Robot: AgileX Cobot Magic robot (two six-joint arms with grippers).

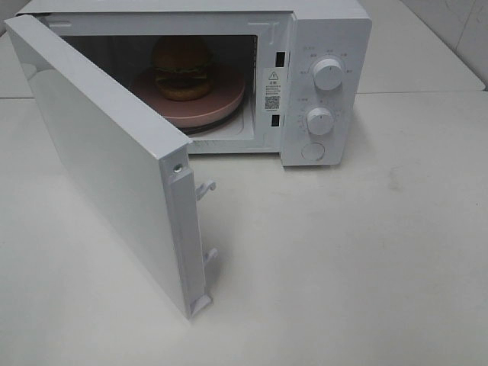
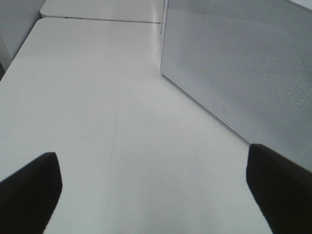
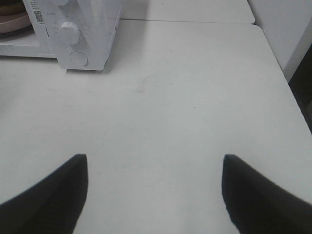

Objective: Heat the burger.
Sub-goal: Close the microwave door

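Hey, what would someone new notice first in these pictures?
The white microwave stands at the far side of the table, its door swung wide open on the left. Inside, the burger sits on a pink plate. The left claw and right claw hang open and empty over the table.

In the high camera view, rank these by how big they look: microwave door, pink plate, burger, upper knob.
1. microwave door, enlarged by swinging nearest the camera
2. pink plate
3. burger
4. upper knob
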